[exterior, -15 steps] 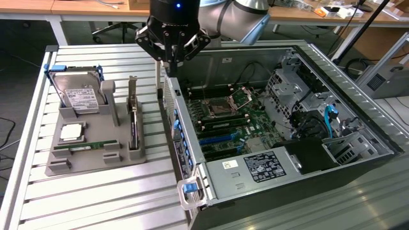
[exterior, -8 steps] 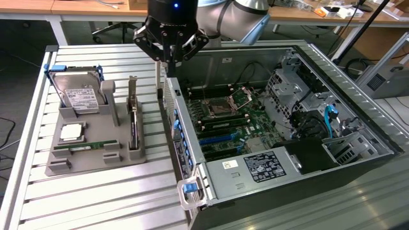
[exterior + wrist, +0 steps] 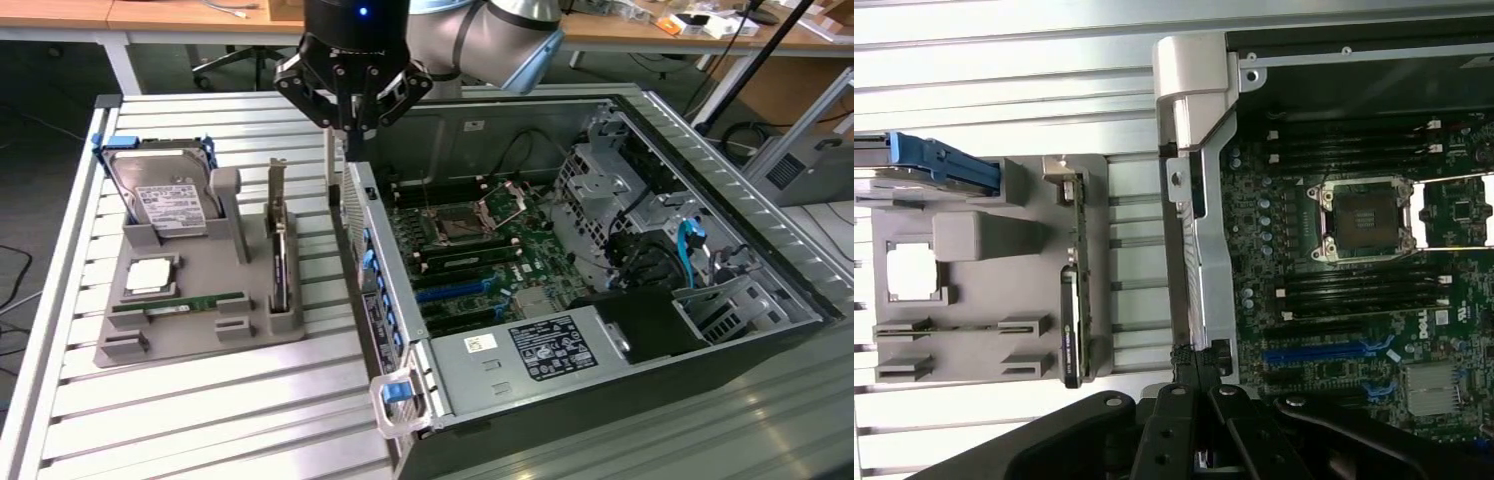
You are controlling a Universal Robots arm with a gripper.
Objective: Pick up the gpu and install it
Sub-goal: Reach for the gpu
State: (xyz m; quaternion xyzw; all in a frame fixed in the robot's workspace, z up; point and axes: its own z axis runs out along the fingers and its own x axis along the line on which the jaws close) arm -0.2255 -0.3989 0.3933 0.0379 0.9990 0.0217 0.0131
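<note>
Above case wall [image 3: 358, 215]: one hand [image 3: 350, 126], fingers together, empty; one gpu [image 3: 278, 255] upright in tray [image 3: 174, 335].

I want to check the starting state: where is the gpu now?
In the exterior view, left of centre, the gpu stands on edge in the grey tray, between the hard drive and the computer case.

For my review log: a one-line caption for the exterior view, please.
Shut pincer hovers above the computer case; gpu stands edgewise in the gray tray.
</note>
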